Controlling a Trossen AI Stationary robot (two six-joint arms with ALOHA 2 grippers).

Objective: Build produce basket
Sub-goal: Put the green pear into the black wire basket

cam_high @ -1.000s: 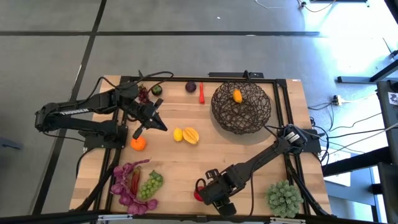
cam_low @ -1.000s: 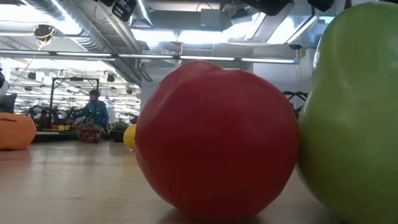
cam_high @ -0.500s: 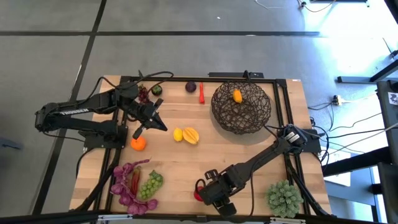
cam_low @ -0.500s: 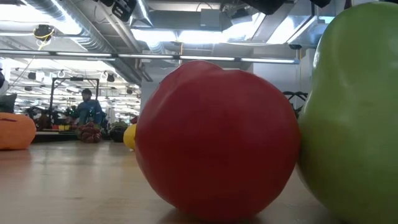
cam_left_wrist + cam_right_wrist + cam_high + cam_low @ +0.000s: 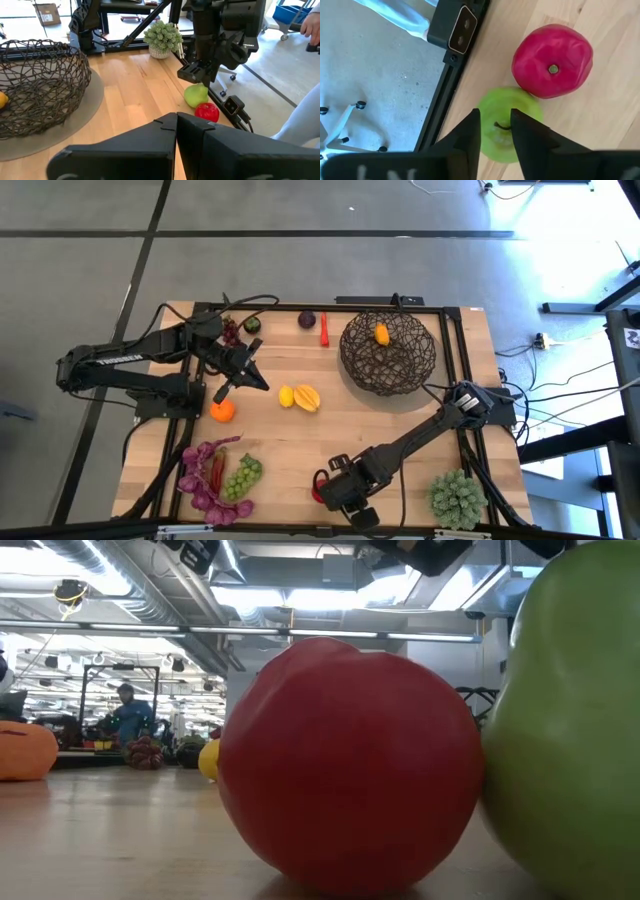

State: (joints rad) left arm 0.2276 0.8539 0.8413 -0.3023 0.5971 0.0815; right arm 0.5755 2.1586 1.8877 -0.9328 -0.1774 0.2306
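While the right gripper [image 5: 495, 131] hangs at the table's near edge, its two dark fingers [image 5: 468, 135] stand a little apart directly over the green pear [image 5: 508, 122], straddling its stem, and the pictures do not show whether they grip it. Touching that pear lies a round red apple [image 5: 552, 61], and the round dark brown open-weave basket [image 5: 388, 354] sits well apart at the far side with a small orange-yellow fruit [image 5: 381, 334] inside. Pressed shut, the left gripper [image 5: 262, 385] waits near the yellow lemon [image 5: 286, 396].

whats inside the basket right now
The basket holds one orange-yellow fruit, lying toward its far side. Through the open weave the rest looks empty down to the grey mat under it; anything small behind the dark wires cannot be ruled out.
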